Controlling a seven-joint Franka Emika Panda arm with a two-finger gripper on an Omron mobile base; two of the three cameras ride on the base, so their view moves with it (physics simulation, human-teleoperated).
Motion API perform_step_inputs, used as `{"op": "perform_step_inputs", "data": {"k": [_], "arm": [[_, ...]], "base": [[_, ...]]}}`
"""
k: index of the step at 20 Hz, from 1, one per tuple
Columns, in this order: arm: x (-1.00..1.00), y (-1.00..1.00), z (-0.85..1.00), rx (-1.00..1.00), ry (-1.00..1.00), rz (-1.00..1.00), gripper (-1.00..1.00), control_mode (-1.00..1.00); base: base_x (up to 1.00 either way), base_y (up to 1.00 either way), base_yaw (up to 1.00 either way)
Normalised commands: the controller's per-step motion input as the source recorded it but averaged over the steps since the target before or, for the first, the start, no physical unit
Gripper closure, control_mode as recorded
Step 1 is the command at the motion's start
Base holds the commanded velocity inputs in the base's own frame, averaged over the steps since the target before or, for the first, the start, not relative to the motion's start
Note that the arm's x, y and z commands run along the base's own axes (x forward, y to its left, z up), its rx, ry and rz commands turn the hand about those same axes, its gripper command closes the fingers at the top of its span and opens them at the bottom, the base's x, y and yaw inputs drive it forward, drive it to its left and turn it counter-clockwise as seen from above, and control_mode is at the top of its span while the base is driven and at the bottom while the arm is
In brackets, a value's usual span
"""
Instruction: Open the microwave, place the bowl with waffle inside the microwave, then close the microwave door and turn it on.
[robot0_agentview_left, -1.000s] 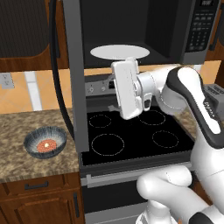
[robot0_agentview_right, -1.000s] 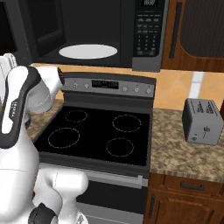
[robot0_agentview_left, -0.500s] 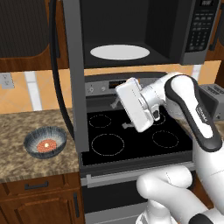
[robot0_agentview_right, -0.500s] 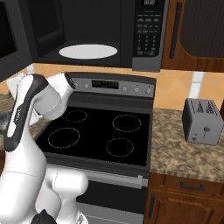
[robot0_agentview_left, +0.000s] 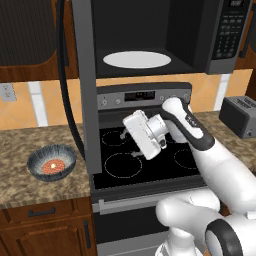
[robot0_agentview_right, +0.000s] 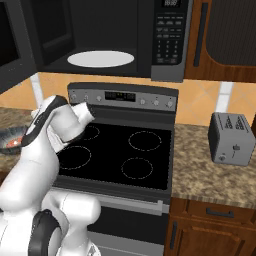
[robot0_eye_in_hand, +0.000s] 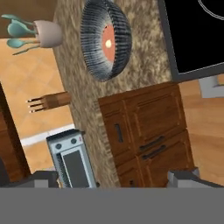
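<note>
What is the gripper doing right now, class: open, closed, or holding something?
Gripper: open and empty, its fingers spread wide, turned toward the bowl on the counter but not touching it.

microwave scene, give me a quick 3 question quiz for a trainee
1. True or false: the microwave door stands open.
2. Where is the bowl with the waffle? A) on the turntable B) on the counter left of the stove C) in the gripper
3. Fill in: the gripper hangs over the ____, jaws open and empty.

Key: 1 true. 2 B. 3 stove.
</note>
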Motion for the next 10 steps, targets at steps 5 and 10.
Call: {"op": "perform_step_inputs", "data": {"k": [5,10], "arm": [[0.85,0.64,-0.63,-0.15,-0.04,0.18,-1.00,-1.00],[0.93,0.56,-0.21,-0.03,0.00,0.10,-1.00,-1.00]], "base": [[0.00,0.00,0.00],[0.00,0.00,0.00]]}}
